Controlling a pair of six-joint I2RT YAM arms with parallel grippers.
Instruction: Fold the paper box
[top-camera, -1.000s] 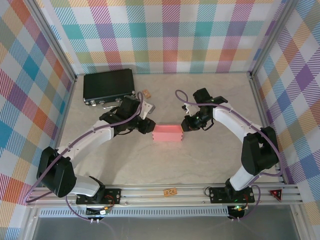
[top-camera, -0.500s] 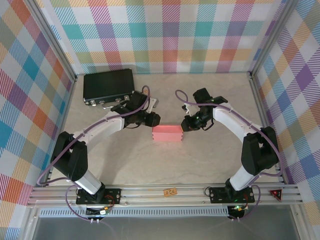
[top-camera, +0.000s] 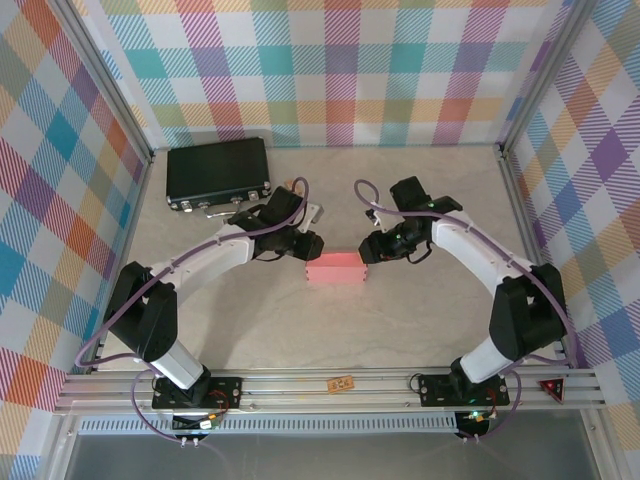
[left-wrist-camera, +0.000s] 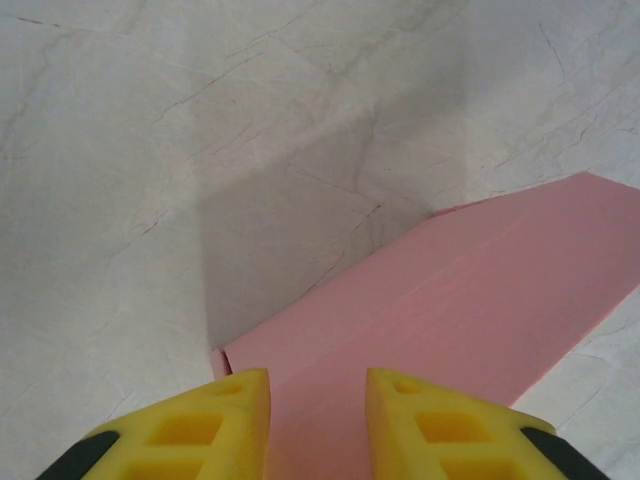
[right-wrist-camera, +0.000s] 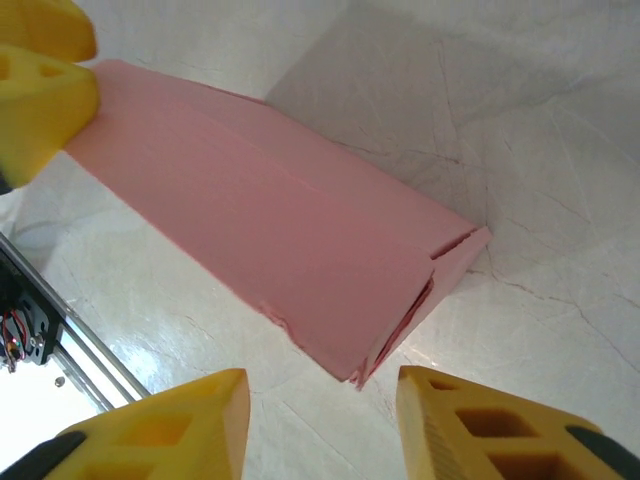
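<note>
Paper box (top-camera: 335, 266) lies in the middle of the table (top-camera: 250, 310), long axis left to right, between the two grippers.

Left gripper (top-camera: 311, 247) sits at the box's left end, jaws moderately parted. The pink card runs out from between its fingers (left-wrist-camera: 235, 415); contact is not confirmed.

Right gripper (top-camera: 369, 250) sits just off the right end, jaws wide, holding nothing. The right end flap (right-wrist-camera: 455, 258) stands slightly ajar.

Recommended: steady the left end while the right gripper presses that flap square. Press lightly, since thin card will likely crease or skid.

Both arms reach inward, elbows out, wrists pitched down toward the box.
</note>
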